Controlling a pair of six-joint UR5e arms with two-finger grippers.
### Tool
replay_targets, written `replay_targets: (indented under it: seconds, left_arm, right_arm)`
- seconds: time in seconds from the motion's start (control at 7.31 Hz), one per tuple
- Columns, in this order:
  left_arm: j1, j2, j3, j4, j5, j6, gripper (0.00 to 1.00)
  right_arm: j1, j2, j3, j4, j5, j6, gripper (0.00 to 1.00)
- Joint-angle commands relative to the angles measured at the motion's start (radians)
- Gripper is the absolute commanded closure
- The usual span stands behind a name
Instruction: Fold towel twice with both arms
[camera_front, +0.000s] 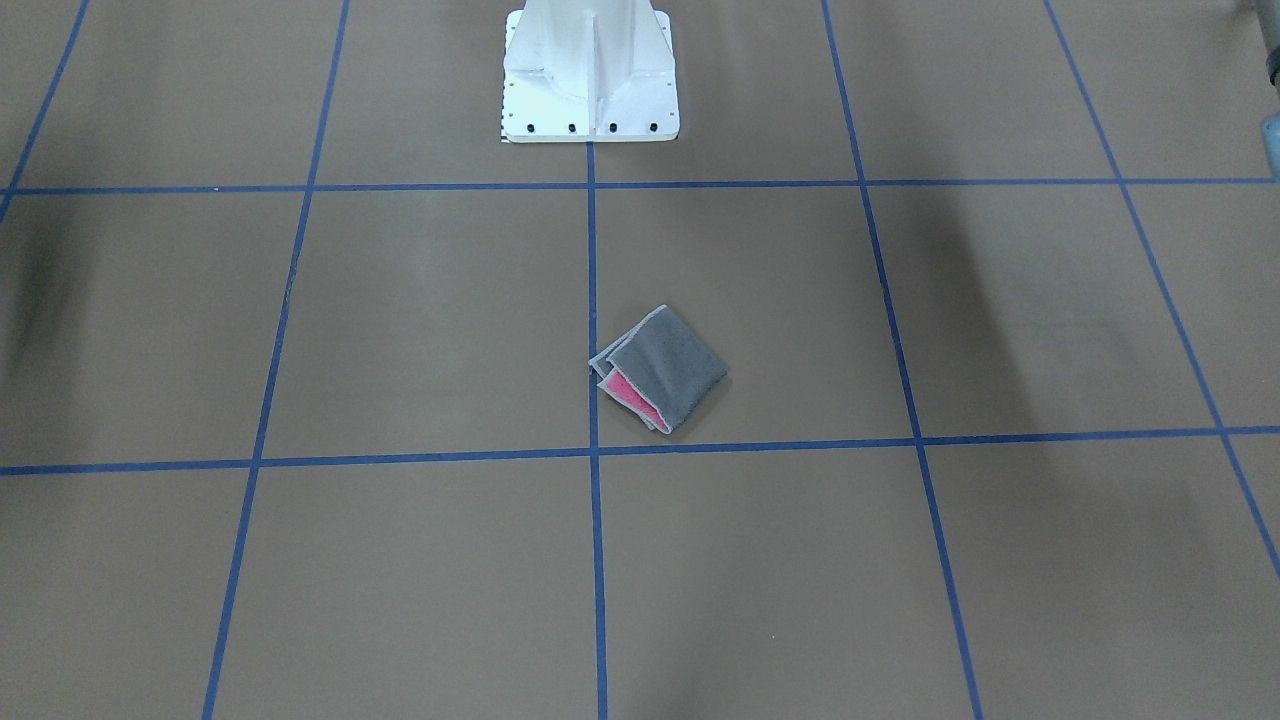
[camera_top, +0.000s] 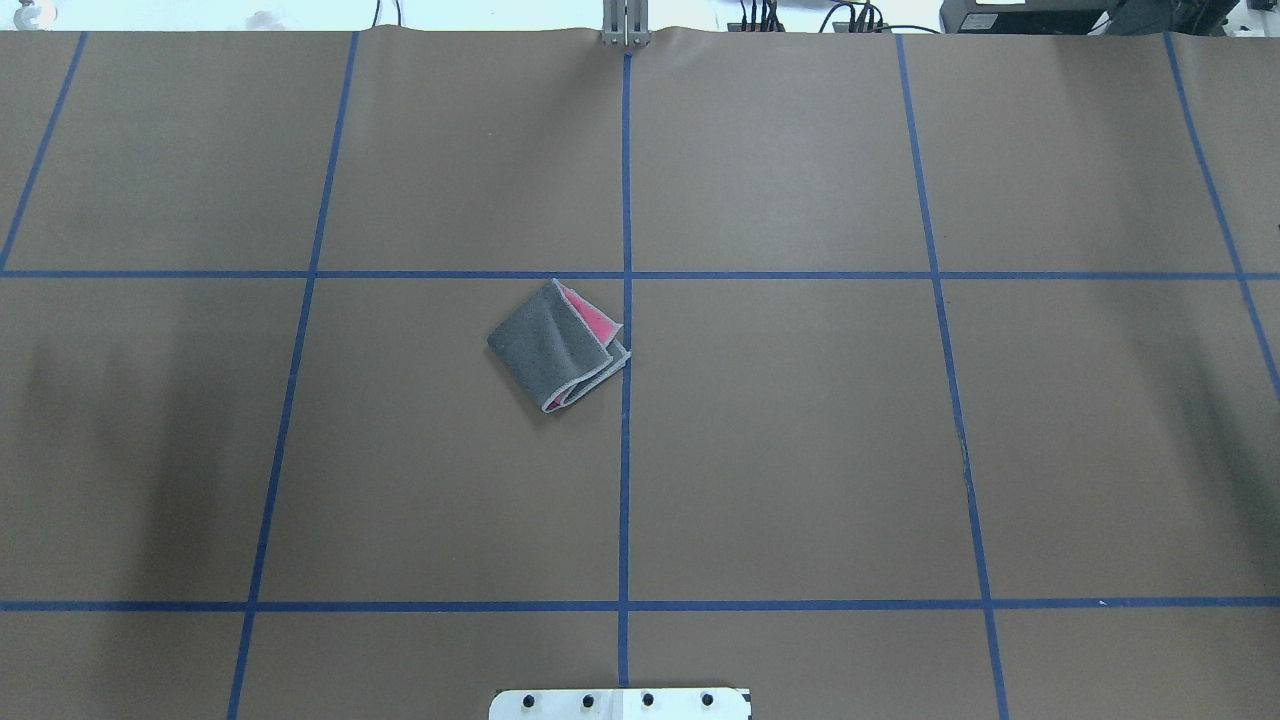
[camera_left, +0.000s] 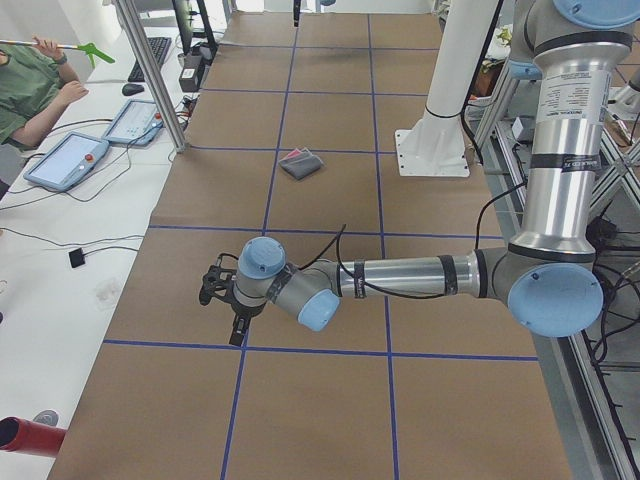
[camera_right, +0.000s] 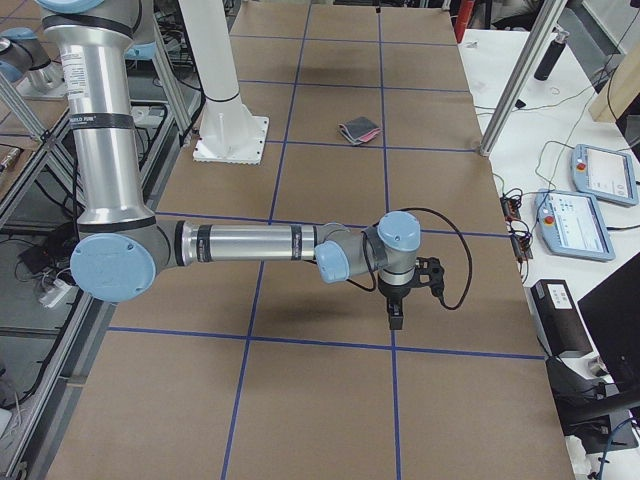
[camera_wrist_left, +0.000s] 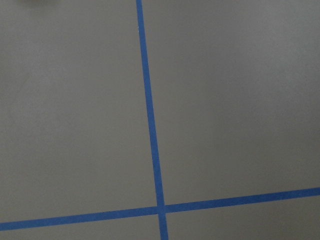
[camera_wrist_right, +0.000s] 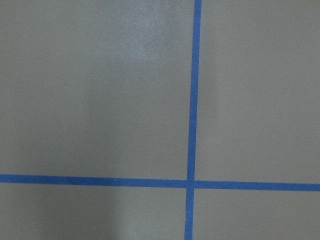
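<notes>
- Left pincer (camera_left: 236, 333), black and pointed down over the bench (camera_left: 330, 400), appeared in full only in the exterior left view, at the end of the near left arm (camera_left: 400, 277). From that view I could not tell whether it was spread or pressed together.
- The right pincer (camera_right: 396, 320) appeared in full only in the exterior right view, hanging from the near right arm (camera_right: 250, 243) low over the bench. Its state could not be told either.
- The overhead and front-facing views framed just the middle of the bench, so they gave the clearest look at the towel (camera_top: 550, 350).
- The towel lay folded with its dark grey face up and a strip of pink showing along the open edge. It sat skewed to the grid on the robot's left of the centre blue tape line (camera_top: 625, 480), with one corner touching that line.
- In the front-facing view the towel (camera_front: 665, 365) lay out in front of the white pedestal (camera_front: 590, 70), whose top was cut off.
- Both side views showed the towel small and far, well apart from either pincer, and its layers were too small to count.
- The wrist views held only brown bench surface and a crossing of tape lines.
- An operator (camera_left: 30, 85) in green sat cut off at the exterior left view's edge, beside two teach pendants (camera_left: 65, 160).
</notes>
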Motion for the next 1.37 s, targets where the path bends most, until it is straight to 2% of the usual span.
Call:
replay_targets:
  seconds: [0.0,0.14,0.27,0.41,0.68,0.82,0.96,1.23]
  left_arm:
    - [-0.035,0.003,-0.088,0.189,-0.044,0.122,0.00]
    - [-0.067,0.005,-0.163,0.376,-0.044,0.253,0.00]
    - [-0.080,0.014,-0.218,0.504,-0.046,0.337,0.00]
    - [-0.081,0.071,-0.243,0.516,-0.048,0.342,0.00]
    - [-0.080,0.138,-0.250,0.499,-0.048,0.338,0.00]
    - [-0.080,0.143,-0.247,0.499,-0.064,0.338,0.00]
    - [-0.083,0.143,-0.253,0.508,-0.131,0.336,0.00]
    - [-0.083,0.124,-0.253,0.514,-0.132,0.331,0.00]
  right_arm:
    - [0.053,-0.001,0.089,-0.146,0.063,-0.011,0.00]
    - [0.061,-0.013,0.158,-0.222,0.065,-0.013,0.00]
    - [0.066,-0.027,0.208,-0.288,0.074,-0.022,0.00]
    - [0.070,-0.040,0.203,-0.313,0.108,-0.107,0.00]
    - [0.083,-0.047,0.195,-0.344,0.136,-0.152,0.00]
    - [0.090,-0.056,0.189,-0.342,0.155,-0.154,0.00]
    - [0.112,-0.057,0.168,-0.344,0.181,-0.183,0.00]
    - [0.142,-0.051,0.102,-0.342,0.199,-0.285,0.00]
